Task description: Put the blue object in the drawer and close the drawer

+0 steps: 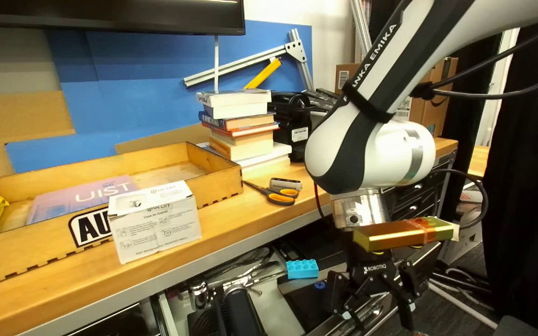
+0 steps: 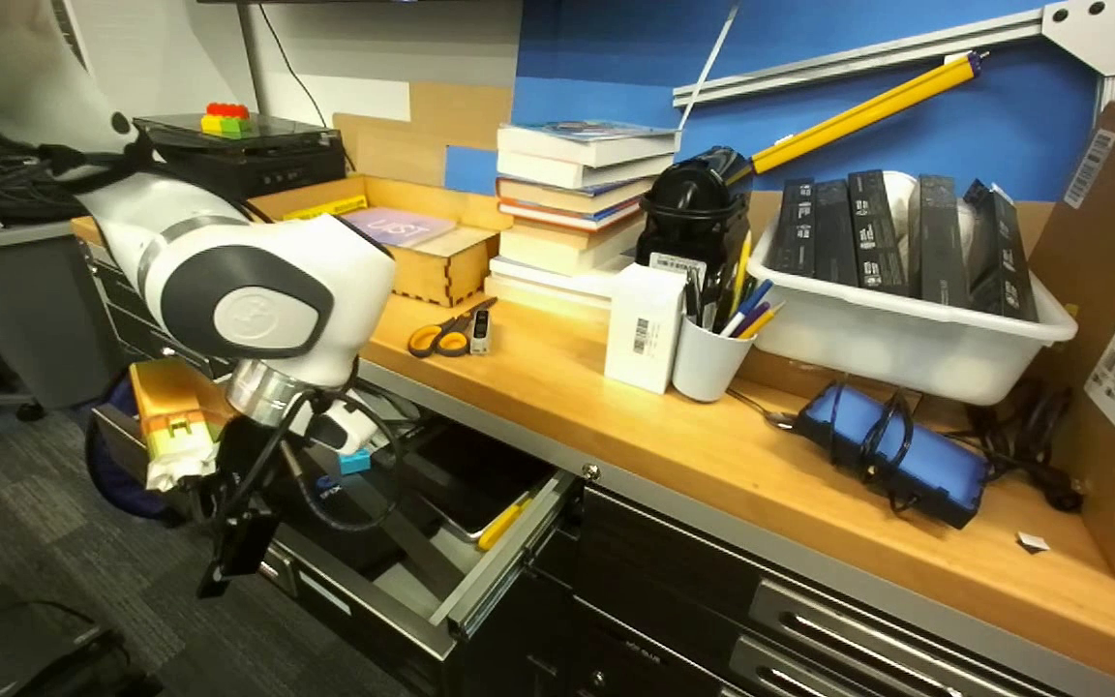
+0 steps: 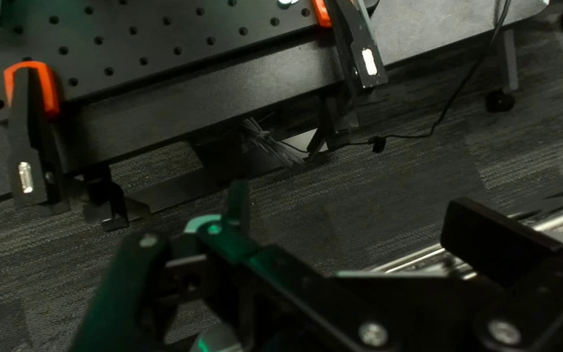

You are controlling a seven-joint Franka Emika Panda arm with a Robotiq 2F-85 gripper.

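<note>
While the wide, shallow, grey-rimmed metal drawer [image 2: 509, 552] stands pulled out beneath a thick wooden worktop [image 2: 548, 378], the small light-blue studded brick [image 1: 302, 269] lies inside it, visible in both exterior views; whether it sits on or just beside the black, flat item [image 1: 307, 298] with a round blue mark I cannot tell. A slim yellow object [image 2: 504, 524] lies along the drawer's side wall, well apart from the brick.

Near the drawer's front, the black two-fingered gripper [image 3: 347, 217] hangs below the white-and-black robot arm [image 1: 332, 154]. Its jaws are spread wide, and in the wrist view nothing sits between them; whether it touches the drawer I cannot tell. A shiny gold-orange bar [image 1: 390, 237] sits just above the gripper, at the arm's end.

Above the drawer, on the worktop, black-and-orange scissors [image 1: 268, 190] lie near the edge, and a stack of thick books [image 1: 243, 125] with pale pages stands farther back from the drawer. Also higher than the drawer, a white printed cardboard box [image 1: 157, 224] stands before a low, pale wooden tray [image 1: 220, 189].
</note>
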